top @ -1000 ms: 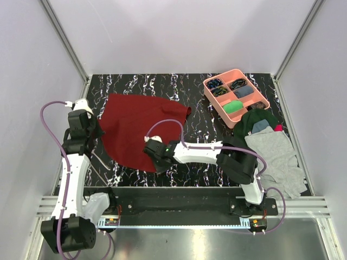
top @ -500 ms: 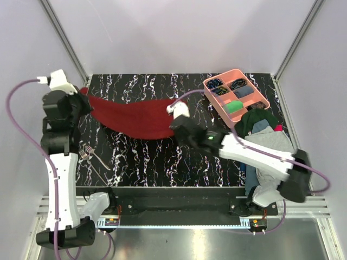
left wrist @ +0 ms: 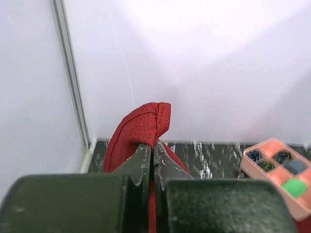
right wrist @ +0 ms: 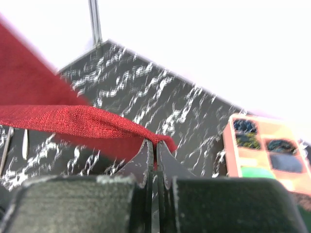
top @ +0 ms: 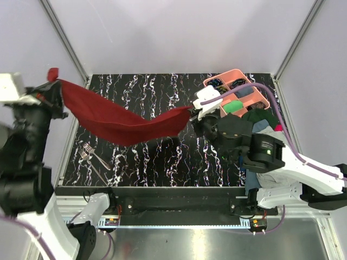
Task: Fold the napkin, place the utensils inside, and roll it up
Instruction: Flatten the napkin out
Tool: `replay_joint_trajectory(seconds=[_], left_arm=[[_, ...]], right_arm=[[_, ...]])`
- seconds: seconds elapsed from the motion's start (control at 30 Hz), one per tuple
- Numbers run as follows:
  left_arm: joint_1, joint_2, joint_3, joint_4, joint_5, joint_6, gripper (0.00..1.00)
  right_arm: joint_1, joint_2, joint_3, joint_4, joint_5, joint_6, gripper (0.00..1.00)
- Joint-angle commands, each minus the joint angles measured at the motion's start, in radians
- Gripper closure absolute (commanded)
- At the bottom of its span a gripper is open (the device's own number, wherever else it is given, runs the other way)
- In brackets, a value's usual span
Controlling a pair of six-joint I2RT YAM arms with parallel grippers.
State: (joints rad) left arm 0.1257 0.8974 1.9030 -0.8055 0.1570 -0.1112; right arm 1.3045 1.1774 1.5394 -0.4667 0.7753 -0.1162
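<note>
Napkin (top: 122, 122), plain maroon, hangs as a sagging, bunched band above the marbled desk (top: 162, 157) from upper left to centre, its ends clenched in the left tool (left wrist: 154, 145) and right tool (right wrist: 155, 145).

Clothes pile (top: 259, 118) mostly behind right arm (top: 271, 157); two utensils (top: 85, 155) lie on the desk.

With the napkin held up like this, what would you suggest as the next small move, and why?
Probably lower both arms to lay the napkin flat on the table: the left gripper and right gripper each pinch one end, it sags in mid-air, and the utensils lie uncovered below.
</note>
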Motion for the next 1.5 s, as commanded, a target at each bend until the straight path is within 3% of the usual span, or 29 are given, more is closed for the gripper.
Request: replay_joint_trajectory(seconds=[0.0, 0.13, 0.23, 0.5, 0.67, 0.77, 0.8, 0.87, 0.9, 0.93, 1.0, 1.13, 1.23, 1.47], left_arm=[[-0.001, -0.002, 0.126, -0.063, 0.013, 0.012, 1.0], [0.0, 0.063, 0.091, -0.066, 0.006, -0.01, 1.0], [-0.001, 0.148, 0.009, -0.064, -0.011, -0.03, 1.0], [0.0, 0.412, -0.196, 0.1, -0.001, -0.058, 1.0], [-0.001, 0.757, -0.19, 0.233, 0.07, -0.091, 0.97], [-0.001, 1.006, -0.058, 0.246, 0.087, -0.107, 0.71], [-0.001, 1.059, 0.023, 0.24, 0.105, -0.107, 0.43], [-0.012, 1.172, 0.083, 0.226, 0.101, -0.11, 0.25], [-0.018, 1.19, 0.114, 0.221, 0.096, -0.105, 0.15], [-0.034, 1.199, 0.12, 0.213, 0.09, -0.084, 0.1], [-0.046, 1.181, 0.113, 0.213, 0.069, -0.062, 0.05], [-0.075, 1.069, 0.045, 0.23, 0.01, -0.067, 0.01], [-0.084, 0.98, -0.001, 0.233, 0.007, -0.085, 0.01], [-0.09, 0.657, -0.356, 0.233, -0.062, -0.081, 0.01]], right_arm=[[0.041, -0.007, 0.134, 0.036, 0.145, -0.118, 1.0], [0.036, 0.01, 0.168, 0.153, 0.177, -0.212, 1.0], [-0.074, 0.04, 0.183, 0.172, 0.121, -0.212, 1.0], [-0.61, 0.249, 0.15, 0.112, -0.378, 0.03, 1.0], [-0.778, 0.559, 0.183, 0.209, -0.551, 0.072, 1.0], [-0.841, 0.785, 0.318, 0.234, -0.616, 0.067, 1.0], [-0.852, 0.898, 0.364, 0.229, -0.629, 0.061, 0.94], [-0.863, 1.0, 0.508, 0.182, -0.671, 0.03, 0.68], [-0.863, 1.074, 0.552, 0.16, -0.685, 0.021, 0.43], [-0.863, 1.099, 0.62, 0.119, -0.733, 0.012, 0.34], [-0.863, 1.114, 0.646, 0.096, -0.771, 0.01, 0.27], [-0.861, 1.032, 0.555, 0.097, -0.913, 0.036, 0.13], [-0.849, 0.923, 0.423, 0.109, -0.973, 0.07, 0.1], [-0.67, 0.745, 0.13, 0.14, -0.981, 0.16, 0.1]])
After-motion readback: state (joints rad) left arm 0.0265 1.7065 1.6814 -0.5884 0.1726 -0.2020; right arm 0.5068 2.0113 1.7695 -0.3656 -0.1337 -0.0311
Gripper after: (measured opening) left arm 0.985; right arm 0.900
